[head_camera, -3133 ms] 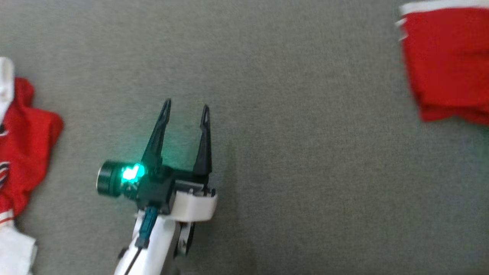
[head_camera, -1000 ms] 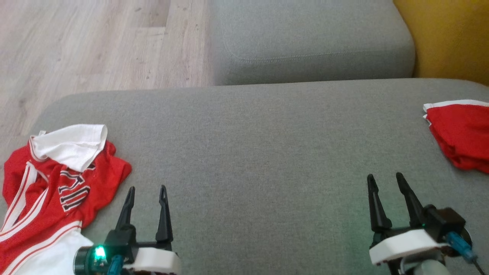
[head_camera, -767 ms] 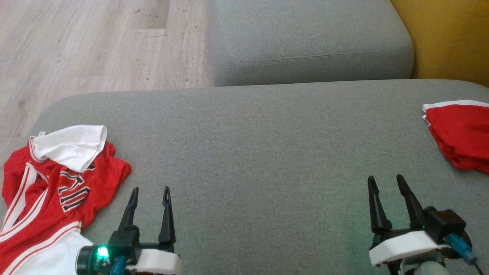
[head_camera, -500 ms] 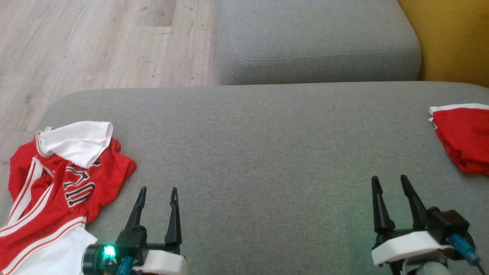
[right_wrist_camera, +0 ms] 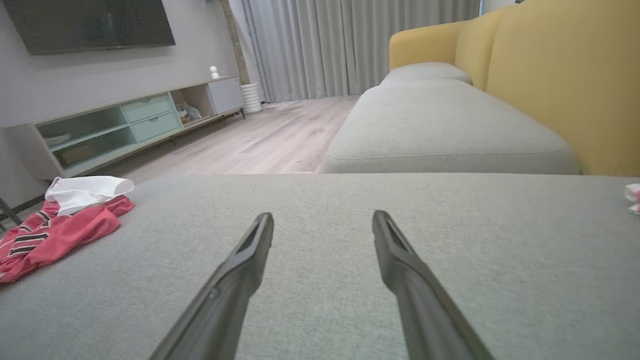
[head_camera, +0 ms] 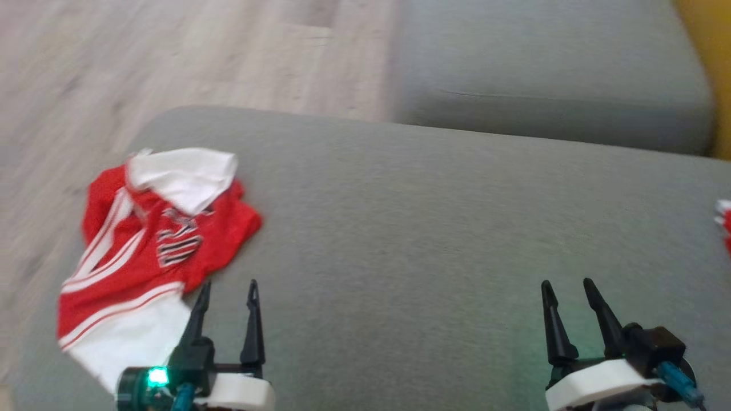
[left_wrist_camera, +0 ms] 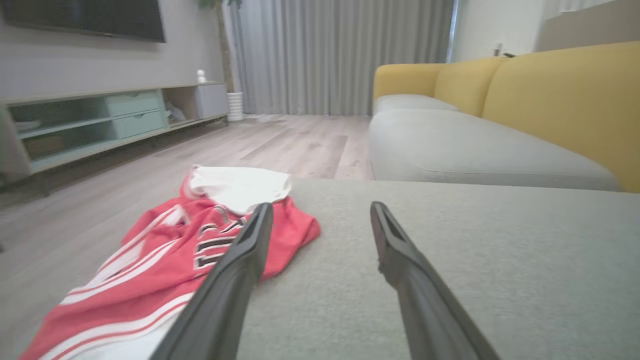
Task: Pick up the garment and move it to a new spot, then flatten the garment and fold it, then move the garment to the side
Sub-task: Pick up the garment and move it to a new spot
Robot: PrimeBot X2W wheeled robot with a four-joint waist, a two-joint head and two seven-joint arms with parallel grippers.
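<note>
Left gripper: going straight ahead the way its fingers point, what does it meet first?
Probably the red jersey, whose near edge lies just ahead of the left gripper; otherwise bare grey cushion. Depth is unclear.

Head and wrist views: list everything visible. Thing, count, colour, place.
jersey: 1, red and white, crumpled at the left end of the near cushion
cloth: 1, red with white trim, right edge of the near cushion, mostly cut off
near cushion: 1, grey, under both garments
far cushion: 1, grey, beyond the near one
sofa back: 1, yellow, along the cushions' right side
floor: 1, pale wood, left of the sofa
cabinet: 1, pale with mint drawers, against the wall
TV: 1, dark, above the cabinet
curtains: grey, far end of room
left claw: 1, dark, open, empty, beside the jersey
right claw: 1, dark, open, empty, over bare cushion
</note>
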